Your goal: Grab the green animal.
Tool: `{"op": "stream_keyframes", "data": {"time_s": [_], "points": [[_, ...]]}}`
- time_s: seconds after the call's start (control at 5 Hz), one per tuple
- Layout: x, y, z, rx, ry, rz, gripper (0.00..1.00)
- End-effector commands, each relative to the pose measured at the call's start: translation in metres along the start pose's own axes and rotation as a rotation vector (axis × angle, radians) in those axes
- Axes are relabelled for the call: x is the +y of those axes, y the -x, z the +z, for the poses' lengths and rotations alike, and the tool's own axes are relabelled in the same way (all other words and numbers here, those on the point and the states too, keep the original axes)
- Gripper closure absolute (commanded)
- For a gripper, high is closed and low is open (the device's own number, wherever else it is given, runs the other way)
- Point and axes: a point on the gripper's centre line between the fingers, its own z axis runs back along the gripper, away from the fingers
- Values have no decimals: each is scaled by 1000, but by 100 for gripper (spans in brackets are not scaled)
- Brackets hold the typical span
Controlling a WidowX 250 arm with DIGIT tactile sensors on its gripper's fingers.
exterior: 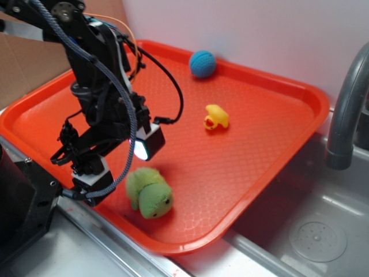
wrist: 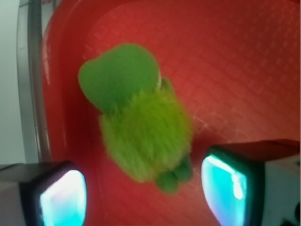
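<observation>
The green plush turtle lies on the orange tray, near the tray's front rim, head pointing toward that rim. The gripper hangs just beside the turtle's fuzzy back. Its fingers are spread wide, with nothing held between them. In the wrist view, the turtle sits between the two finger pads, which glow cyan, and its rear end reaches into the gap; contact with either pad cannot be confirmed. A yellow rubber duck lies tipped over near the tray's middle, well apart from the turtle. A blue crocheted ball rests against the far rim. A grey faucet rises at the right, over a steel sink
</observation>
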Motion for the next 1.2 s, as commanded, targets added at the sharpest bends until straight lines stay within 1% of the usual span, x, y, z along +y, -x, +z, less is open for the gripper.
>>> {"op": "stream_keyframes", "data": {"time_s": [0.0, 0.4, 0.8, 1.0], "points": [[1, 8, 13, -3, -107, 87, 0], [1, 8, 13, -3, -107, 87, 0], [-8, -27, -25, 66, -25, -85, 0], [-10, -34, -35, 74, -12, -98, 0]]}}
